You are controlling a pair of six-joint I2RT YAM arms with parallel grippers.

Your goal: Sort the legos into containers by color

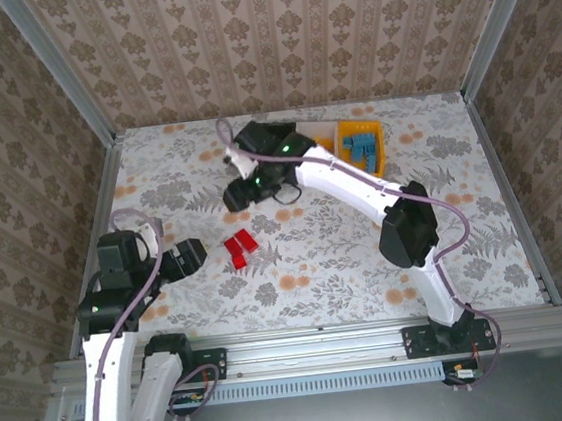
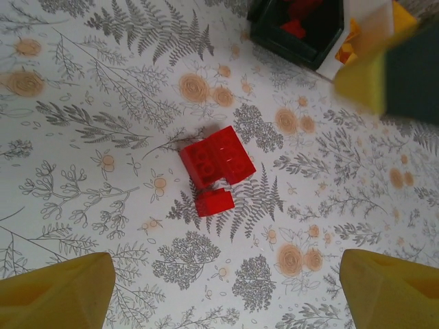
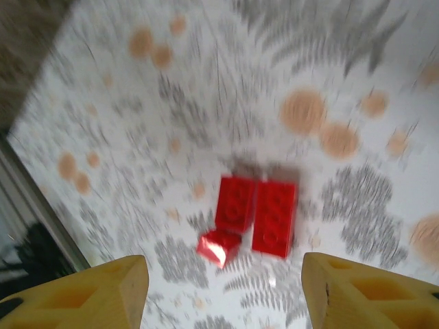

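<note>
Floral-print table cover [image 1: 367, 262], wallpapered walls [image 1: 273, 40] on three sides.

Red legos [image 1: 242, 246]: 3 pcs loose on the cover. Two lie flat, side by side and touching; a third, smaller pc sits tipped against them.

Left gripper [image 1: 187, 257]: just beside the red legos, near-left of them. Jaws wide apart, nothing held.

Right gripper [image 1: 235, 195]: just beyond the red legos. Jaws apart, nothing between them.

Containers are beyond the red legos, to the right. Yellow tray [image 1: 379, 150] holds blue bricks [image 1: 360, 147]; black tray [image 2: 302, 41] holds red pcs.

Risks:
- Both grippers are close to the same pile, so arm contact is likely if both go in.
- The pcs touch, so a finger coming down could land on a neighbour, shove the group, or lift two at once.
- The tipped pc may twist out of the pads.

Obscured:
- In top view the black tray can't be told from the right arm's dark wrist.
- White tray [image 2: 367, 14] is partly covered by the right arm, contents only partly visible.
- Right wrist view is blurred, so brick details not readable
</note>
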